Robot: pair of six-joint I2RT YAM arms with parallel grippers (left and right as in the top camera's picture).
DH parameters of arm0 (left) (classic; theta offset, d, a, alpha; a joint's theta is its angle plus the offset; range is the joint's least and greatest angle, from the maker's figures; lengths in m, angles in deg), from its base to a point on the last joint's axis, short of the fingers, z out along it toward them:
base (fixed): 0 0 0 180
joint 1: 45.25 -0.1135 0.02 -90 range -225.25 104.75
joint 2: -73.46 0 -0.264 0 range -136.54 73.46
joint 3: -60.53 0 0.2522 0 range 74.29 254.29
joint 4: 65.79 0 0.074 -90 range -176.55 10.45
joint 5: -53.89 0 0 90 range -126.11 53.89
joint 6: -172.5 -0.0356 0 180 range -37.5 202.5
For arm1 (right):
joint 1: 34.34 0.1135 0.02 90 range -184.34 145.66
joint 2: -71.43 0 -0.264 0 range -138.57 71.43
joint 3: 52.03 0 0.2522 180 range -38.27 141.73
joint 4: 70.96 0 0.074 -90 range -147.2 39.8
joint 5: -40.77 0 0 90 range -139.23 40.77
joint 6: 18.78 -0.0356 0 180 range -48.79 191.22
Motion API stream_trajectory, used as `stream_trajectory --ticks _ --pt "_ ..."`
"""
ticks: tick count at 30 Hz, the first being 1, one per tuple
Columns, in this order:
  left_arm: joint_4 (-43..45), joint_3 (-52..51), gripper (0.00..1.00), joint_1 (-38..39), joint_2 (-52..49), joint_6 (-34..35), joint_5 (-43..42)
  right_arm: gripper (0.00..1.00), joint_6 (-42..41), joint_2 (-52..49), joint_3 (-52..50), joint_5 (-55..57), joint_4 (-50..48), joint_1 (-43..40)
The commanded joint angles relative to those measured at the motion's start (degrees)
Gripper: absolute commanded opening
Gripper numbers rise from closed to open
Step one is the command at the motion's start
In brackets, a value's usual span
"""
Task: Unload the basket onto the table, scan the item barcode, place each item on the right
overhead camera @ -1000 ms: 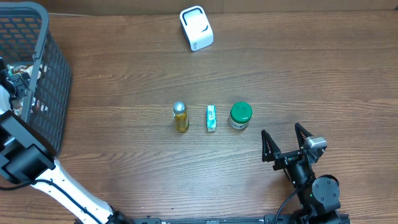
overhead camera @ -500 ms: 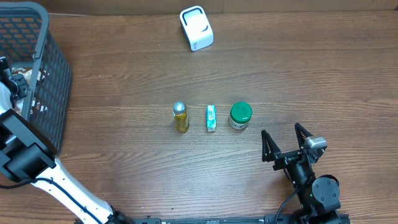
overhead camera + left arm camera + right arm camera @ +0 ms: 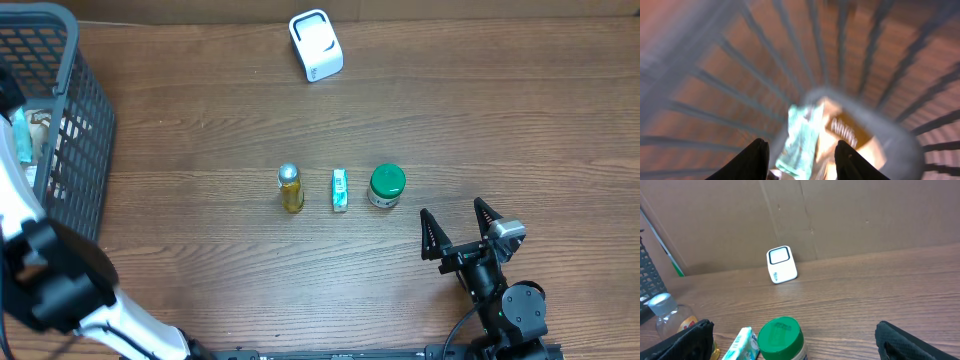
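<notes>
In the left wrist view a teal packet [image 3: 801,137] lies beyond the black fingers of my left gripper [image 3: 801,150], which is partly open; the picture is smeared by motion. From overhead the same packet [image 3: 20,136] shows at the far left, inside the grey basket [image 3: 90,110]. The white barcode scanner [image 3: 316,45] stands at the table's far edge, also seen as a small white box [image 3: 781,264] in the right wrist view. My right gripper [image 3: 461,230] rests open near the front edge, holding nothing.
A yellow bottle with a silver cap [image 3: 290,188], a teal box [image 3: 340,189] and a green-lidded jar [image 3: 386,186] stand in a row mid-table, just ahead of the right gripper. More items lie inside the basket [image 3: 725,80]. A cardboard wall [image 3: 865,215] backs the table.
My left gripper has risen away from the teal packet inside the basket. The right arm and the three items on the table have not moved.
</notes>
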Motion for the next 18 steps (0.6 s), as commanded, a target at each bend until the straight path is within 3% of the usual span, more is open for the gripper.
stream_trajectory --ticks 1,4,7,9,12,18 --pt "-0.74 0.59 0.48 0.72 6.64 2.93 0.70 1.00 0.00 0.50 -0.59 -0.07 -0.13 -0.22" --pt "-3.50 0.04 0.60 0.09 5.29 2.86 0.72 1.00 0.00 0.50 -0.59 -0.07 -0.13 -0.22" --pt "-4.33 -3.28 0.91 -0.61 -0.79 -0.79 0.74 1.00 0.00 0.50 -0.59 -0.04 -0.11 -0.22" --pt "-5.40 -3.32 0.98 -0.83 -4.13 -3.48 0.20 1.00 0.00 0.50 -0.59 -0.07 -0.13 -0.22" --pt "-6.73 -3.32 1.00 -0.87 -9.38 -11.52 -2.40 1.00 0.00 0.50 -0.59 -0.07 -0.13 -0.22" --pt "-7.34 -3.34 1.00 -1.03 -12.79 -16.92 -2.36 1.00 0.00 0.50 -0.59 -0.07 -0.13 -0.22"
